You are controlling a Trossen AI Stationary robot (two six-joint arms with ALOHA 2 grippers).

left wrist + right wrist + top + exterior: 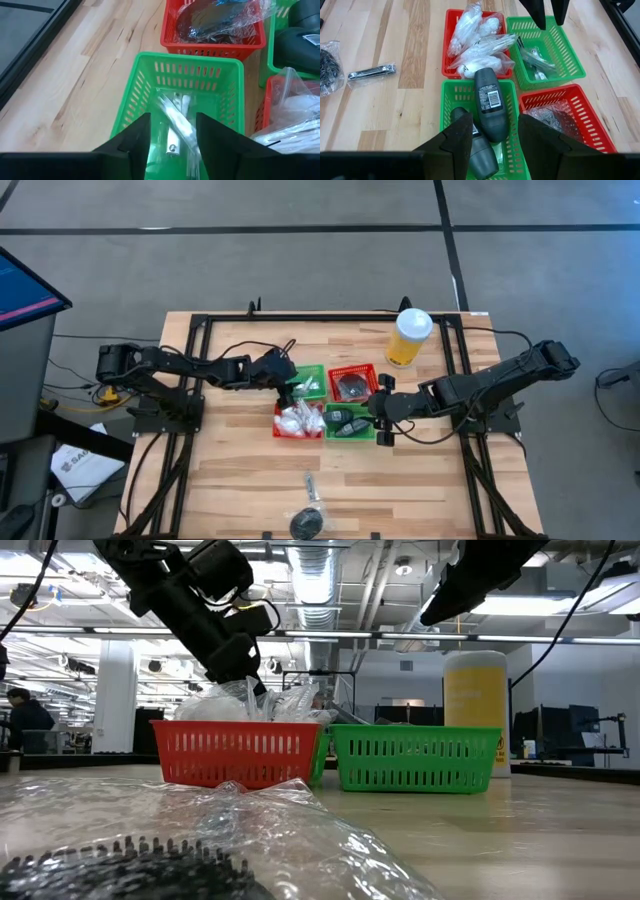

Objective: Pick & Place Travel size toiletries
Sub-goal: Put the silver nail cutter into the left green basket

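Left tool (172,137) over the nail clipper basket (140,85)
I see its fingers apart above silvery nail clippers; right tool (495,137), fingers apart, hovers over dark bottles (489,102).

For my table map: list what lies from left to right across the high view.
left gripper over green basket → red basket → right gripper → yellow cup.

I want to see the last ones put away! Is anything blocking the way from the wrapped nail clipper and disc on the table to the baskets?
Nothing visible. The thin silvery wrapped nail clipper and dark round wrapped disc lie on bare wooden table, with open boards up to the four red and green mesh baskets.
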